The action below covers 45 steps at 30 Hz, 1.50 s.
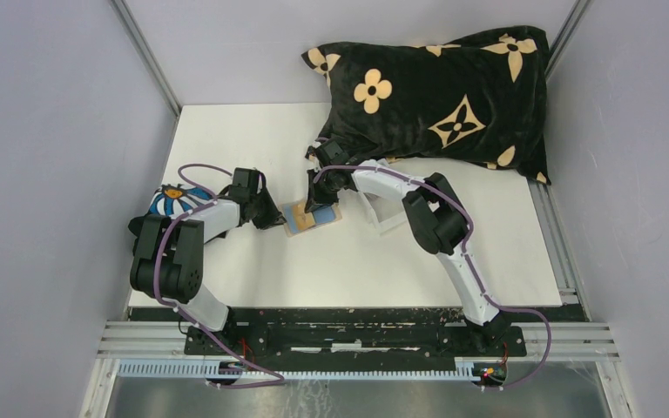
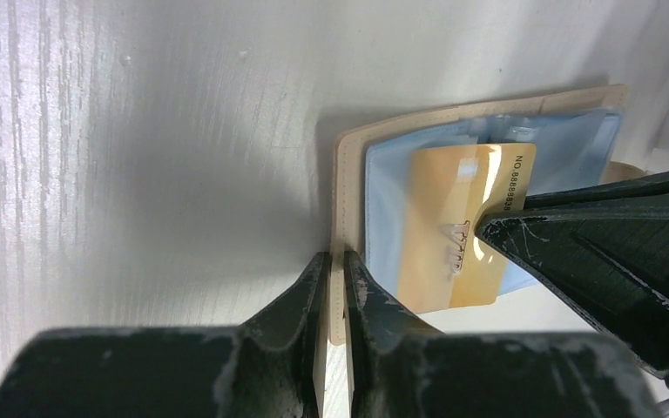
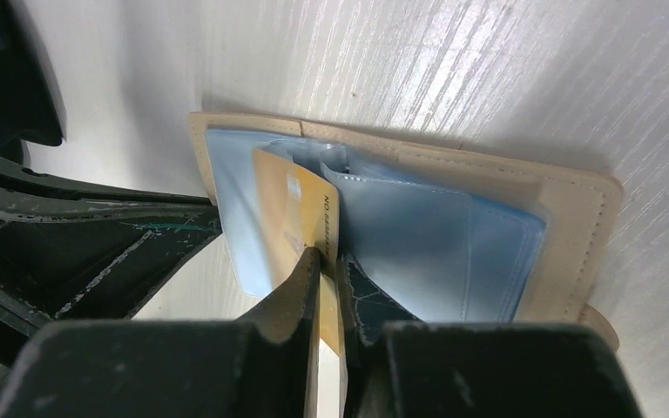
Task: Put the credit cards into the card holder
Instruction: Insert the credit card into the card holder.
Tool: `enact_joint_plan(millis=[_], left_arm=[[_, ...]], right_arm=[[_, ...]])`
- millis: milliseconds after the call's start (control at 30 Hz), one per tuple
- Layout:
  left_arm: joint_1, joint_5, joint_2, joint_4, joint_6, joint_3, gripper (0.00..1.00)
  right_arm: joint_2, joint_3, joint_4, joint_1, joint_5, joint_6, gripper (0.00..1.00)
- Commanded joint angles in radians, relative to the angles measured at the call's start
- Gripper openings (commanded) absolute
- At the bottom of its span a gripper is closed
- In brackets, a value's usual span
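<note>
A small flat tan leather-like card holder (image 1: pixel 312 219) is seen lying open near the middle of the white worktop (image 1: pixel 253 139), its light-blue plastic sleeves facing up. Its tan edge at 9 o'clock is pinched by the left gripper (image 2: pixel 335 261) - the jaws are clenched on the border with only the thin edge between them.

A thin yellowish plastic credit card (image 2: pixel 453 218) is grasped by the right gripper (image 3: pixel 324 257), which is placed over the holder from about 1 o'clock; the jaws are closed on one long edge of the card. The card is held against the blue sleeves, tilted, its far edge among their leaves - whether it sits inside a pocket cannot be told. The snap tab is seen at the holder's edge away from the left gripper.

A clear plastic rectangular box (image 1: pixel 385 213) is found just beside the holder at 3 o'clock, partly hidden under the right arm. A black velvety pillow with tan flower shapes (image 1: pixel 440 83) is laid over the worktop's 1 o'clock corner. A blue, white and orange patterned object (image 1: pixel 172 198) is partly covered by the left arm at 9 o'clock.
</note>
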Motion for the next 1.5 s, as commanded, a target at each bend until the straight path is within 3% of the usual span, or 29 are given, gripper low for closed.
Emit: enact_joint_plan(millis=[0, 167, 667, 1467], left_arm=[[-0.003, -0.001, 0.021, -0.028, -0.004, -0.014, 0.18], [-0.004, -0.013, 0.02, -0.041, -0.004, -0.014, 0.17], [-0.004, -0.018, 0.018, -0.05, 0.002, -0.016, 0.16], [-0.004, 0.004, 0.024, -0.025, -0.01, -0.027, 0.16]], right_arm=[[0.057, 0.012, -0.11, 0.052, 0.05, -0.037, 0.17], [0.04, 0.02, -0.128, 0.051, 0.074, -0.045, 0.29], [0.006, 0.029, -0.137, 0.051, 0.098, -0.046, 0.41], [0.076, 0.187, -0.244, 0.107, 0.125, -0.055, 0.42]])
